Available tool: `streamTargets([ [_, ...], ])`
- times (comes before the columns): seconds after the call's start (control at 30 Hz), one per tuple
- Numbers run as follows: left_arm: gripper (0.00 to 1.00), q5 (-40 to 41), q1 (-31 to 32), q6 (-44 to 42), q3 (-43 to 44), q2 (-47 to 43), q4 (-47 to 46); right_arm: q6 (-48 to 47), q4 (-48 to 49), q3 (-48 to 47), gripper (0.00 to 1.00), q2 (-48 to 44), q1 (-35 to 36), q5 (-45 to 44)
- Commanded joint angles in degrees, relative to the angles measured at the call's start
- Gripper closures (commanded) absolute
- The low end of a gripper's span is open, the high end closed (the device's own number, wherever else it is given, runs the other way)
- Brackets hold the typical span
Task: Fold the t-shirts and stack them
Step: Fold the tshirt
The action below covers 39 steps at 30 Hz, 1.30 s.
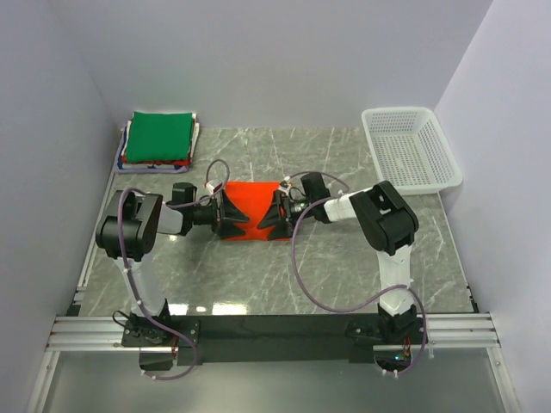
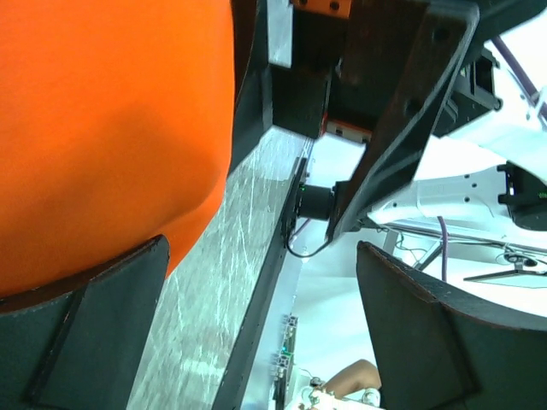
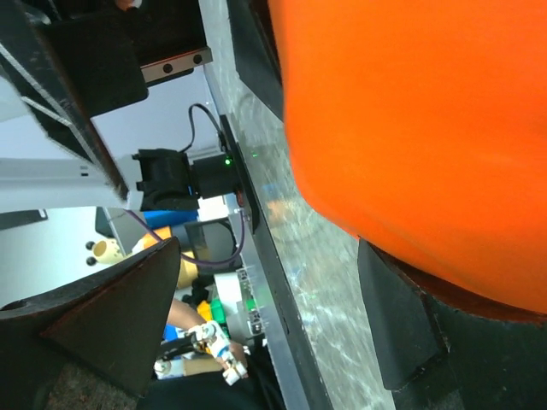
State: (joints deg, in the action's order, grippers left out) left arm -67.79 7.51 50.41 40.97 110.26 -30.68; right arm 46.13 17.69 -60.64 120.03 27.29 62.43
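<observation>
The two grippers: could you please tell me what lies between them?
The orange t-shirt lies between the left gripper and right gripper; the top view shows it.

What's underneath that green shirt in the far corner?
A pile of folded cloth: a red edge and white edges peek out beneath the green shirt. How many lie there is hidden by it.

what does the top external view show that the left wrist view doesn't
Only top external: the folded stack at the far left corner with a green shirt on top, the white basket at the far right, and both arms whole. Only left wrist: the room beyond the table's edge, and the left tool seen from inside, jaws wide. Both: the orange shirt lying on the marble table.
</observation>
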Motion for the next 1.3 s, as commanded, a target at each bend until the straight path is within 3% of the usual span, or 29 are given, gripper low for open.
streamTargets([
  [0.0, 0.01, 3.6, -1.8, -6.1, -0.7, -1.2, 5.4, -4.8, -6.0, 1.4, 0.09, 2.0, -4.5, -7.2],
  [0.2, 0.01, -1.1, -3.9, -15.8, 0.6, -10.8, 19.9, -11.1, -13.5, 2.1, 0.11, -1.9, -6.5, -5.0],
  [0.3, 0.01, -1.6, -9.3, -25.7, 4.9, -16.8, 33.5, -14.0, -16.6, 1.2, 0.13, -7.3, -6.5, -4.0],
  [0.43, 0.01, 2.4, -15.5, -36.8, 12.0, -25.0, 44.4, -25.5, -28.4, -4.2, 0.17, -15.6, -4.3, -8.8],
  [0.53, 0.01, 7.8, -20.4, -38.4, 14.6, -30.7, 45.4, -35.1, -35.1, -9.7, 0.22, -18.4, -0.9, -18.7],
  [0.8, 0.01, 27.2, -27.9, -42.5, 24.2, -35.9, 54.3, -54.3, -43.0, -21.5, 0.38, -15.2, 19.0, -47.5],
  [0.93, 0.01, 21.7, -31.5, -45.5, 27.8, -32.6, 59.9, -60.7, -44.1, -26.9, 0.45, -9.3, 26.2, -61.9],
  [1.27, 0.00, 21.6, -32.0, -46.5, 22.0, -31.4, 59.2, -64.9, -41.0, -27.4, 0.55, -1.8, 33.9, -70.7],
])
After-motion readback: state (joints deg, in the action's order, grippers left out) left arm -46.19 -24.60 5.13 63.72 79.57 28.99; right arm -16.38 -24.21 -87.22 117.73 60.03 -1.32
